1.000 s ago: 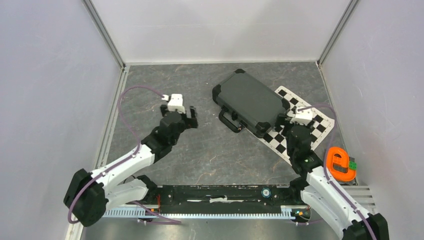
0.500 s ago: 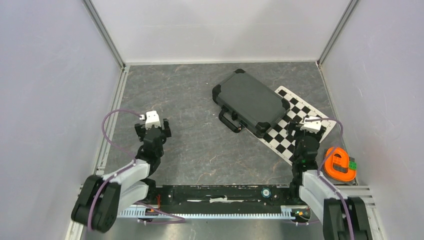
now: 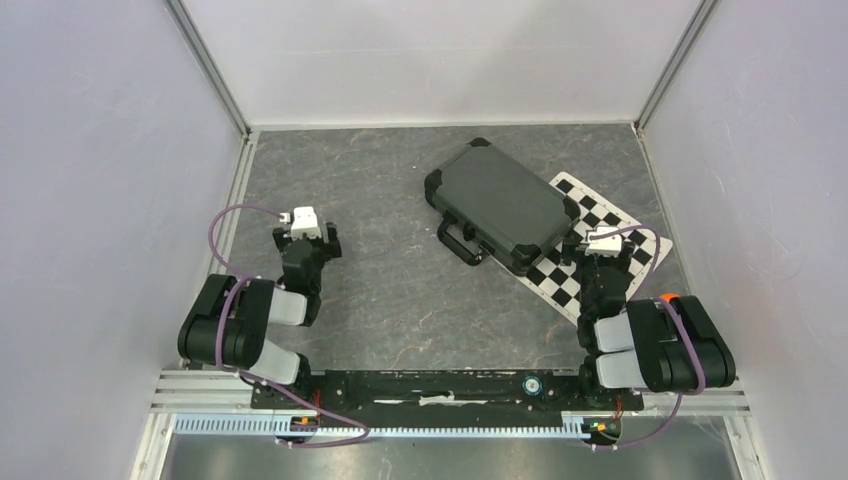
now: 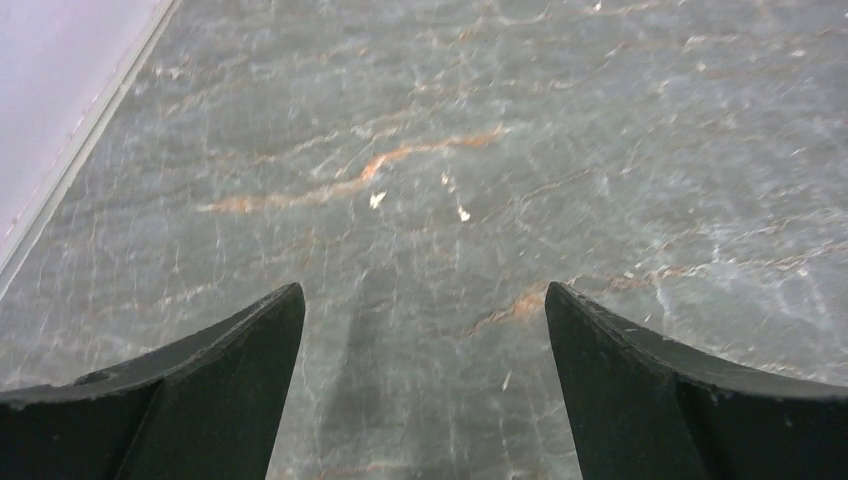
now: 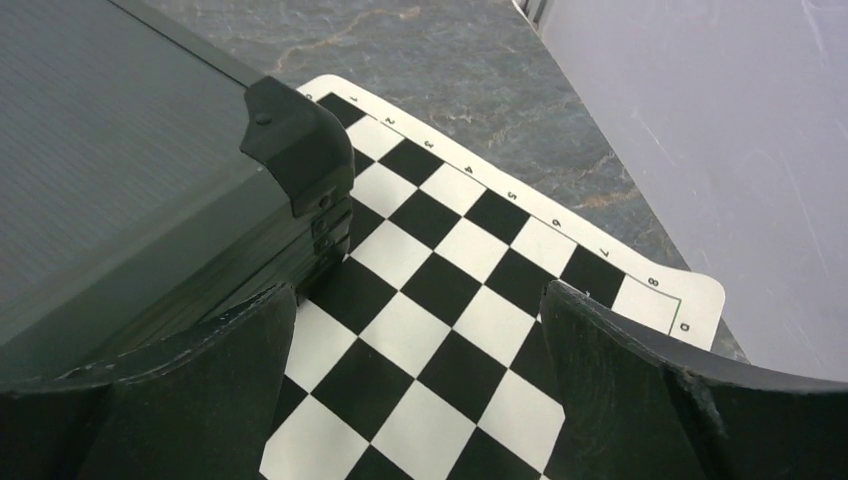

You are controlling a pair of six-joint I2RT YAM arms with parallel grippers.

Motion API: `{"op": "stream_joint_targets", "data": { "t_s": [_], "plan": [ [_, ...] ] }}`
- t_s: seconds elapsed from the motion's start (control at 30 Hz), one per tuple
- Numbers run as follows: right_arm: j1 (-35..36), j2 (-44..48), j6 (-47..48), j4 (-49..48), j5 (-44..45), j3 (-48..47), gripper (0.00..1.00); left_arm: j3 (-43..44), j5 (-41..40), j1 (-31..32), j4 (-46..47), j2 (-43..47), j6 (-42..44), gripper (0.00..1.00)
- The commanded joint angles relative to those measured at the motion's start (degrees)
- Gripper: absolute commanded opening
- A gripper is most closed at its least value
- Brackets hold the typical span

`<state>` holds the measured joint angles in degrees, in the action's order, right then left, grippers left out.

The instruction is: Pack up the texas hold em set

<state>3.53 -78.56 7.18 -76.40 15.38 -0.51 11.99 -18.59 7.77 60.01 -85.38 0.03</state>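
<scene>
The texas hold em set shows as a black hard case [image 3: 500, 198], lid shut, lying diagonally at the back right with its handle [image 3: 461, 243] toward the middle. Its right corner rests on a checkered mat [image 3: 628, 238]. My left gripper [image 3: 306, 238] is open over bare table at the left, far from the case; in the left wrist view the left gripper [image 4: 425, 300] has only stone surface between its fingers. My right gripper [image 3: 602, 256] is open above the mat, just beside the case's near right corner [image 5: 300, 140]. The right gripper [image 5: 420, 300] holds nothing.
The checkered mat [image 5: 470, 260] sticks out from under the case [image 5: 120, 170] toward the right wall. An orange toy [image 3: 667, 297] is almost hidden behind the folded right arm. Walls enclose the table on the left, back and right.
Both arms have pulled back toward their bases and folded up. The left gripper has moved left and nearer; the right gripper has drawn back slightly. The case has not moved.
</scene>
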Motion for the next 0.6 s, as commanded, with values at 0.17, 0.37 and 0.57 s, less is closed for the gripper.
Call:
{"op": "stream_joint_targets", "data": {
  "t_s": [0.17,0.37,0.57],
  "plan": [
    [1.9,-0.5,2.5,-5.2,1.0,5.5,0.98,3.1,6.3,-1.3,1.2,0.8,1.0,1.00],
    [1.8,-0.3,2.5,-5.2,1.0,5.6,0.98,3.1,6.3,-1.3,1.1,0.9,1.0,1.00],
    [1.8,-0.3,2.5,-5.2,0.9,5.6,0.98,4.4,10.8,-3.7,-1.5,1.0,0.6,1.00]
  ]
}}
